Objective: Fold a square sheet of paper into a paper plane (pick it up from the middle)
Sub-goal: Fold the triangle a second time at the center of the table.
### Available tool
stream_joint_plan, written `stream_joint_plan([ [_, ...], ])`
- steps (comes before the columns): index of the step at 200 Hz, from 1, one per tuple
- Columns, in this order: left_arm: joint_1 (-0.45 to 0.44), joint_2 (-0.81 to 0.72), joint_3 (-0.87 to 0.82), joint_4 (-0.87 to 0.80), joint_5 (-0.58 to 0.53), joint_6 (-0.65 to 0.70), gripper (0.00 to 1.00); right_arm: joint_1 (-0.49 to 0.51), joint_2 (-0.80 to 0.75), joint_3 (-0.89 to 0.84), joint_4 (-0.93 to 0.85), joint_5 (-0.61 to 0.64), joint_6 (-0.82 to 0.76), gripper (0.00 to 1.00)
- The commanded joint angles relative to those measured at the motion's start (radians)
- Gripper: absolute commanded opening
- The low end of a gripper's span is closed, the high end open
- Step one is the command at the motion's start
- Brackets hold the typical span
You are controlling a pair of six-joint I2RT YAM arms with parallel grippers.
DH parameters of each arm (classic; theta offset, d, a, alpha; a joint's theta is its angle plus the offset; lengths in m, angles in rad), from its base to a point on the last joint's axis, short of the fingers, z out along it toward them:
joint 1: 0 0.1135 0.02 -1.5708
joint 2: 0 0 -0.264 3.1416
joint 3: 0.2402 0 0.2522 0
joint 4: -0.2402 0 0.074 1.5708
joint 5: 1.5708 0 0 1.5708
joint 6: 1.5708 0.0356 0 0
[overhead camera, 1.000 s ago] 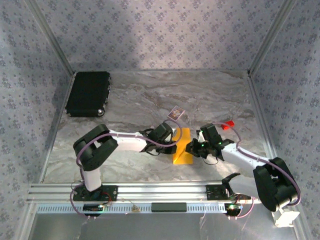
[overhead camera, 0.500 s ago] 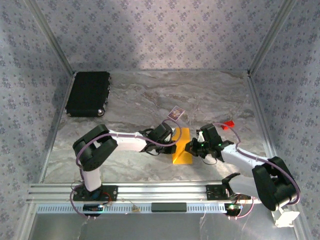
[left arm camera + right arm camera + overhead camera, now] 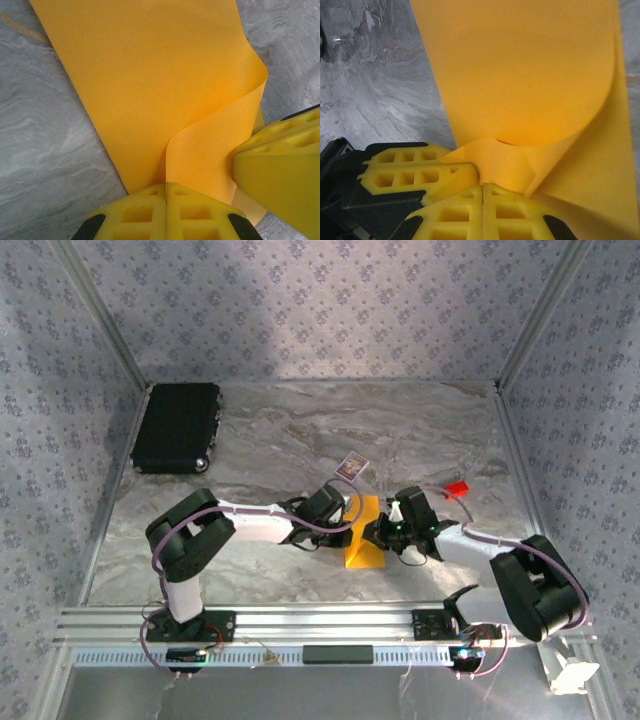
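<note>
As both arms stretch inward, left hand [image 3: 166, 192] and right hand [image 3: 482, 189] clamp the sheet [image 3: 362, 548].

From above, both side edges of the thin orange-yellow paper sheet [image 3: 365, 552] are hidden under the left gripper [image 3: 348, 524] and right gripper [image 3: 377, 535]. Just beyond the sheet, the small purple-and-white patterned card [image 3: 350, 466] is too small to read. In both wrist views the sheet runs off the top edge, its pinched edge buried between yellow fingers [image 3: 135, 216].
</note>
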Motion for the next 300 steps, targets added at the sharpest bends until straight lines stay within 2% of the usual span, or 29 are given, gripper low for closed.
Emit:
stream_joint_plan([
  [1,0.002,0.008,-0.023,-0.036,-0.003,0.005,0.00,0.013,0.037,0.035,0.064,-0.022,0.028,0.02],
  [100,0.010,0.012,-0.032,-0.031,0.000,0.003,0.00,-0.031,0.088,-0.076,0.101,-0.011,0.006,0.02],
  [160,0.010,0.011,-0.037,-0.033,-0.002,0.003,0.00,-0.060,-0.010,-0.009,0.005,-0.006,-0.028,0.03],
  [202,0.010,0.008,-0.038,-0.034,-0.002,0.004,0.00,-0.101,0.066,-0.007,0.053,-0.040,-0.043,0.02],
  [234,0.011,0.006,-0.039,-0.036,-0.004,0.005,0.00,-0.111,0.106,-0.035,0.045,-0.003,-0.041,0.01],
  [251,0.011,0.004,-0.042,-0.037,-0.005,0.006,0.00,-0.122,0.101,-0.046,0.034,0.007,-0.040,0.01],
  [300,0.013,0.003,-0.043,-0.038,-0.006,0.006,0.00,-0.158,0.022,0.004,0.034,-0.062,-0.048,0.02],
])
